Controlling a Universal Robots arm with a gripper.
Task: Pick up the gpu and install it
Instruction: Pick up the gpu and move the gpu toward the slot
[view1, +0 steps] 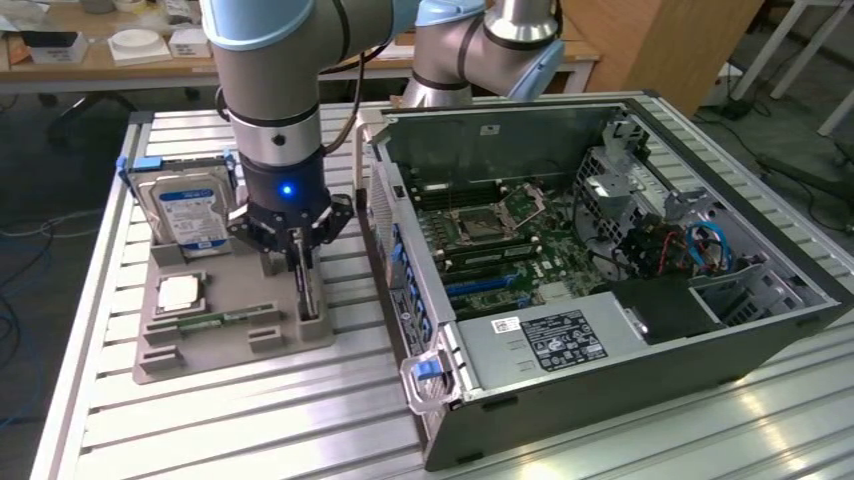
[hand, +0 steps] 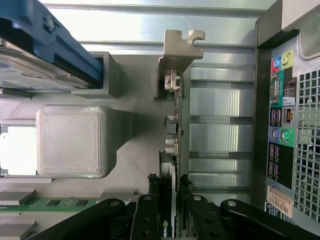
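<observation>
1. At the exterior view's left, you have a grey tray (view1: 220, 340) on the slatted surface (view1: 267, 420). A hard drive (view1: 187, 210) stands upright at the tray's back.
2. In front of the drive, a CPU (view1: 178, 293) lies flat in the tray, and a memory stick (view1: 227, 322) lies just beside it.
3. Along the tray's right edge, the gpu (view1: 311, 298) (hand: 172, 145) stands on edge in a slot. The wrist view shows its silver bracket (hand: 175, 55) at the end away from the gripper.
4. The arm (view1: 274, 90) points straight down. The gripper (view1: 304, 262) (hand: 170, 200) straddles the gpu's top edge, with the card between its jaws. It is clamped on the card.
5. To the right, the open case (view1: 641, 340) lies on its side, motherboard (view1: 507, 240) up, with its rear ports (hand: 277, 145) facing the tray.
</observation>
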